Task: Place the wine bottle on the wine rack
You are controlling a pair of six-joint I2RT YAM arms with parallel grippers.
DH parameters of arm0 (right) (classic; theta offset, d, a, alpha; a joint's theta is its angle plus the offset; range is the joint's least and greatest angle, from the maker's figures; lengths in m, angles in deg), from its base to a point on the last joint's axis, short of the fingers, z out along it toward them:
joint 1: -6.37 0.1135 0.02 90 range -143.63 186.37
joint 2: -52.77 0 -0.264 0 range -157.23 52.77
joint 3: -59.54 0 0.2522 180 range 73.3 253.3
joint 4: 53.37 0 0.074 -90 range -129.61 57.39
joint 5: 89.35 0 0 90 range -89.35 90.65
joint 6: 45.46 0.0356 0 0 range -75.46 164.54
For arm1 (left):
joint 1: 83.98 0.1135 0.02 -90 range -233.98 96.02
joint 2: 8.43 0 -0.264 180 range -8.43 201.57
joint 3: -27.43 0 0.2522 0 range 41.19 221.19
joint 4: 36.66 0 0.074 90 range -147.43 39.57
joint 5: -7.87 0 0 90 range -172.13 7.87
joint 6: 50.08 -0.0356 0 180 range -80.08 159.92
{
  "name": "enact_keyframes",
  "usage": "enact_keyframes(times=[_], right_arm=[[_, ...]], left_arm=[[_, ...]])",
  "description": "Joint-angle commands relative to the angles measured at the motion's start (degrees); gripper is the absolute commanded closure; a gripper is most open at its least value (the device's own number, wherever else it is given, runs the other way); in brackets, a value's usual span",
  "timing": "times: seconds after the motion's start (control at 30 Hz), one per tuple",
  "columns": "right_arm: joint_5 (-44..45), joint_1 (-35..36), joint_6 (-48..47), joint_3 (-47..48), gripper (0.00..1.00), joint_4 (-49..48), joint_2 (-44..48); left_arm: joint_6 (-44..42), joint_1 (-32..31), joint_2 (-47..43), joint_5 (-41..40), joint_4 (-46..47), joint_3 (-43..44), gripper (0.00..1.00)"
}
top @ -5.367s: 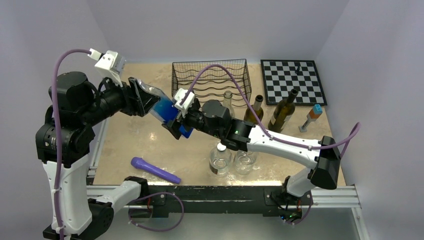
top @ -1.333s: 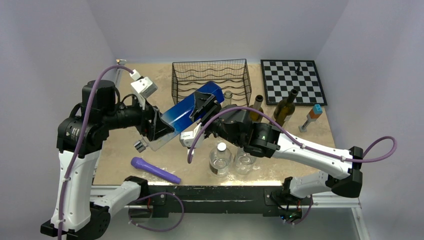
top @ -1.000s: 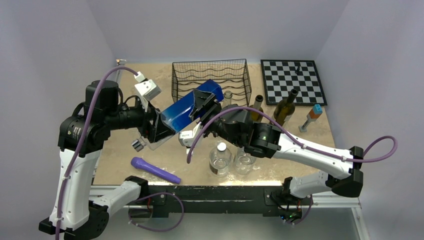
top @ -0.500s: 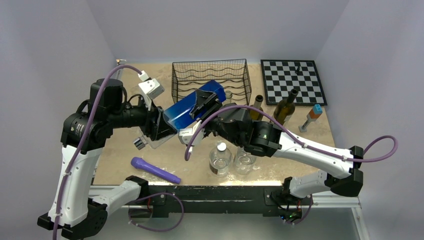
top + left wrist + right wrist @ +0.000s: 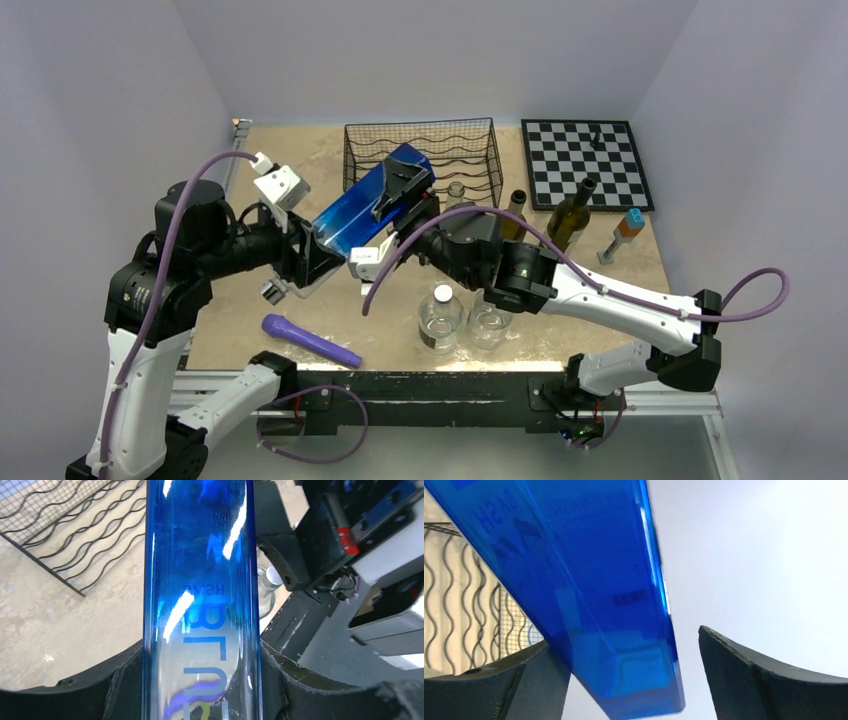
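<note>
Now the blue wine bottle [image 5: 362, 203] hangs in the air between the two arms, above the table and not yet on the wine rack [image 5: 445, 150]. Its long axis runs from near-left to far-right. The far end rises over the near-left corner of the rack, and the rack lies just beyond that end, to the far right. The left gripper [image 5: 318, 245] is closed around the near, lower part of the bottle. In the left wrist view its two fingers press on both sides of the glass. The right gripper [image 5: 398, 192] stands at the far end, which is the one closer to the rack. Its jaws are apart: in the right wrist view one finger is against the bottle and a clear gap shows before the other one, so I judge that it does not grip. The left arm alone seems to carry the weight.

Compared with half a second ago, the far end of the bottle is further toward the rack and a little more to the left. The right jaws are also wider than before.
</note>
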Motion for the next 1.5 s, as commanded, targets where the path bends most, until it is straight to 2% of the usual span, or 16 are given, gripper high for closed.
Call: enact_keyframes(times=[0.0,0.5,0.7,0.8,0.87,0.93,1.27,1.47], right_arm=[[-1.2,0.3,0.5,1.0,0.03,-16.0,5.3],[0.1,0.3,-3.0,-2.0,0.01,-20.1,5.3],[3.8,0.3,0.6,0.9,0.01,-18.7,5.7],[6.9,0.3,9.9,6.7,0.02,-12.3,5.2],[7.2,-0.7,21.1,12.9,0.03,0.4,5.1],[6.2,-2.3,30.6,16.6,0.03,8.5,5.7],[8.8,-6.0,60.5,27.5,0.02,30.1,6.8],[-5.7,-15.9,81.4,23.1,0.07,35.3,11.6]], left_arm=[[0.1,0.7,-0.5,-9.7,10.2,0.7,1.0],[7.4,0.6,0.8,-24.9,9.8,7.4,1.0],[8.2,0.6,0.5,-28.1,9.2,5.0,1.0],[9.0,0.6,0.0,-29.3,8.6,2.3,1.0],[9.9,0.6,-0.6,-30.6,8.1,0.0,1.0],[10.3,0.7,-1.7,-32.0,8.6,-3.3,1.0],[14.5,0.6,-6.7,-24.0,16.5,-22.7,1.0],[18.4,0.5,-7.5,-19.2,22.6,-32.0,1.0]])
